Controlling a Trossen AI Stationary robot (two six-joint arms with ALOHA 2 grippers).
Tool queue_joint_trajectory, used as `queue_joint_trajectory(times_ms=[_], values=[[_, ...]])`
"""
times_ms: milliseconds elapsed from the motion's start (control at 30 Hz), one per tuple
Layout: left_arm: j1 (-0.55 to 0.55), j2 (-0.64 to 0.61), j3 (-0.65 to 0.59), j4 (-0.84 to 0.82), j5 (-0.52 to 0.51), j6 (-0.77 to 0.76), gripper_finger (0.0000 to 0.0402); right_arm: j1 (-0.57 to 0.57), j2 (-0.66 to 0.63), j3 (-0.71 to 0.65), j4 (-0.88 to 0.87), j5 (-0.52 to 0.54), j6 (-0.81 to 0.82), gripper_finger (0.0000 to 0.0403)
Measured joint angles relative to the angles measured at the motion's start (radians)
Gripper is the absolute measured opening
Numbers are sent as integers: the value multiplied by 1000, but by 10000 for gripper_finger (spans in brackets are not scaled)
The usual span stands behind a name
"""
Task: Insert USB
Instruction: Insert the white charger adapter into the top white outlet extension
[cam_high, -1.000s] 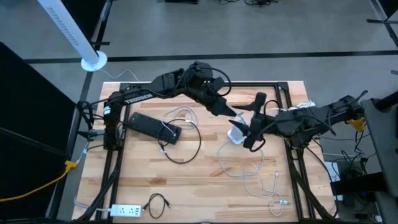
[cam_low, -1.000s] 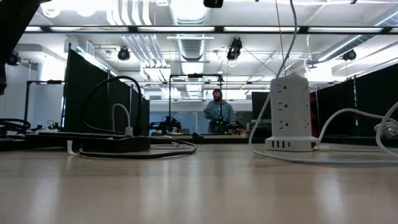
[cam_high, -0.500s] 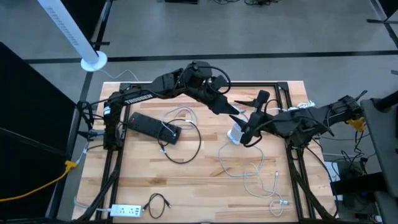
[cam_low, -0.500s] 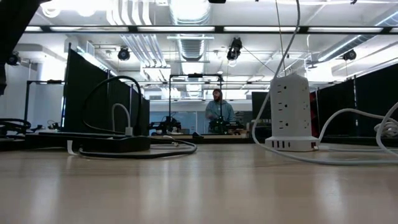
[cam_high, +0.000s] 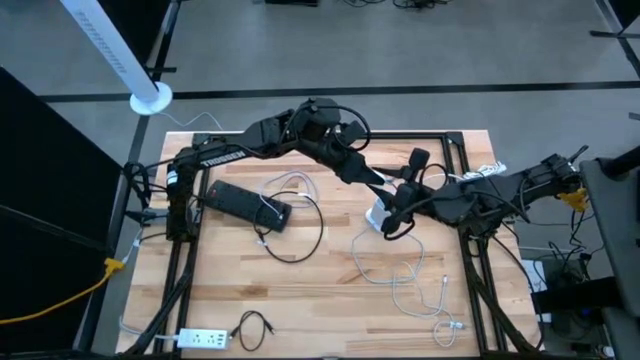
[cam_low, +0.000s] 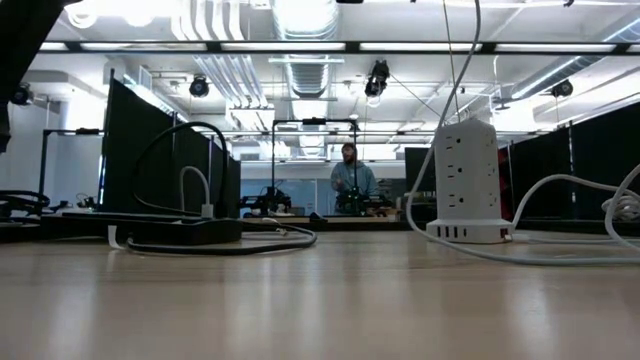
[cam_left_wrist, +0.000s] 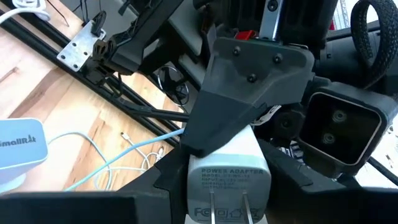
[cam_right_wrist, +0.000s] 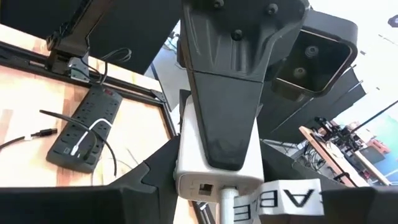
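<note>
White plastic marks the power adapter (cam_left_wrist: 229, 180), raised above the table's middle and pinched between both grippers: the left gripper (cam_high: 385, 188) grasps its body, prongs facing that arm's wrist camera, while the right gripper (cam_high: 396, 213) clamps the opposite end, where a white cable (cam_right_wrist: 225, 206) with a paper label (cam_right_wrist: 291, 198) sits in its USB port. Below stands the white tower power strip (cam_low: 467, 182); the black power strip (cam_high: 248, 204) lies well apart.

Grey floor (cam_high: 400, 60), ceiling lights (cam_low: 300, 47) — dark partitions (cam_low: 150, 150)
</note>
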Motion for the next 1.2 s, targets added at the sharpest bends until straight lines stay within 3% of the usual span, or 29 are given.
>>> queue_joint_trajectory(times_ms=[400,833,1033,1200], values=[[12,0,0,-22,1,65,125,3,1,-1,-6,-6,69,142],[12,-2,0,-26,0,92,125,4,7,-1,13,-7,25,142],[14,-3,0,-28,-11,102,125,4,7,-1,68,-20,11,183],[14,-2,0,-28,-14,98,125,4,12,-1,75,-17,-15,173]])
